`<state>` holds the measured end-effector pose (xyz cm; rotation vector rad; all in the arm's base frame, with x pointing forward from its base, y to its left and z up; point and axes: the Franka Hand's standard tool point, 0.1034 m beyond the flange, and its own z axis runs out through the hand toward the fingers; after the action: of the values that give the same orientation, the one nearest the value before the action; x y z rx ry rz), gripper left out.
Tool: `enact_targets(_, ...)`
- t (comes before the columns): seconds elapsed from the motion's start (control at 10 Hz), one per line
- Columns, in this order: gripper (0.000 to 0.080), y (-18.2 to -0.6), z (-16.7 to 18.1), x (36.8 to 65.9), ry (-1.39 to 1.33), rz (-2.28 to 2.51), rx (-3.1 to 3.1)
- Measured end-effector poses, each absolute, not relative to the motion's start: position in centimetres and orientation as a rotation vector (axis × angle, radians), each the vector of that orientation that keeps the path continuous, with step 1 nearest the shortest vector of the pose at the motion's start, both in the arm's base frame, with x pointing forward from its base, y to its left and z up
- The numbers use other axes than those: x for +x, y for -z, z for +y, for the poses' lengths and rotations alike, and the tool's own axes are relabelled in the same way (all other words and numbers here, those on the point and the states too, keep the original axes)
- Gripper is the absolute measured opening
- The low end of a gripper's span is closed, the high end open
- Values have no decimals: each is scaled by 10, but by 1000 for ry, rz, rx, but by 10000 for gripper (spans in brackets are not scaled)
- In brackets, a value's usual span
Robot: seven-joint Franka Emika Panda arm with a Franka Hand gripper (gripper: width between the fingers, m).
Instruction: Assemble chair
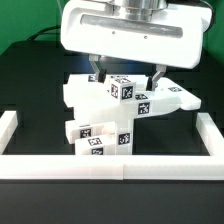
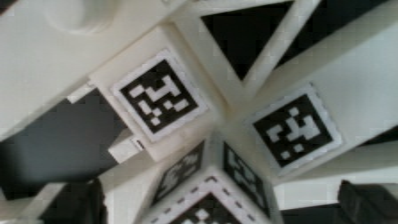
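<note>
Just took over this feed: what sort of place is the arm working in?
Likely a lab test bench: a black table fenced by a low white border wall, with tagged chair parts under the open gripper.

A black desk (image 1: 25, 85) is seen as the work surface; it is matte and dark throughout. The desk is enclosed by a low white border wall (image 1: 120, 166), which is run along the near edge and up both sides in the exterior view. A seam is noted in the near wall, roughly at its middle. A green backdrop (image 1: 25, 22) is seen behind the desk, plain and evenly coloured. A thin dark cable (image 1: 43, 34) is laid across the far edge at the exterior view's left. Lighting is even; only soft shadows are observed.
</note>
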<state>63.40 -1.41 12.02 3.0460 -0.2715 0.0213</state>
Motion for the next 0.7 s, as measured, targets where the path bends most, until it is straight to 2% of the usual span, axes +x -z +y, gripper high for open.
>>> enact_targets(0.7,649,-120,-19,633,11,347,3029)
